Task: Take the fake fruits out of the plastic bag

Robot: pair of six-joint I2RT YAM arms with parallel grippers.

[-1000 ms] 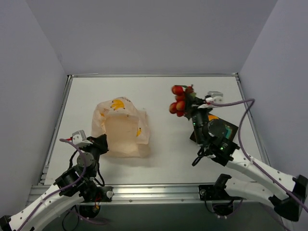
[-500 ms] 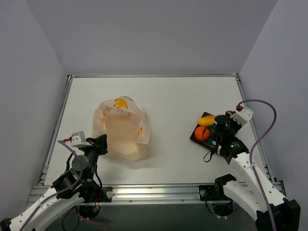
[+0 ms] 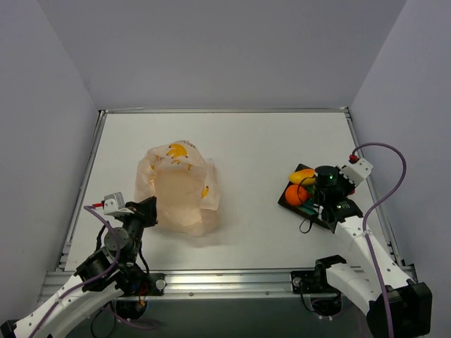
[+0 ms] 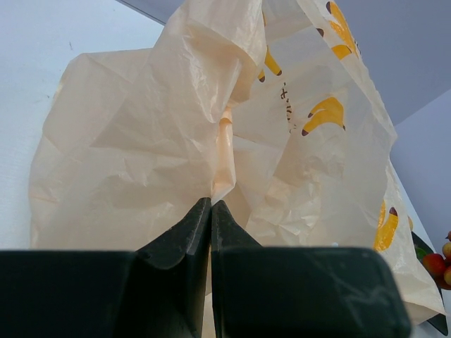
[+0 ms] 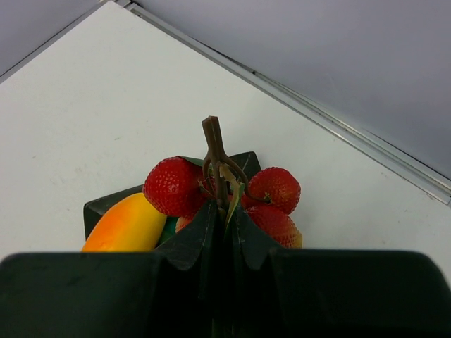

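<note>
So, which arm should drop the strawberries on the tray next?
Right. The right fingers are shut on the stem of the strawberry bunch, over the tray beside the mango; the left fingers pinch the plastic bag across the table.

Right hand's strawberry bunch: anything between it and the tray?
Nothing visible. The right hand holds the strawberry bunch right at the tray, beside the mango and orange already in it.
</note>
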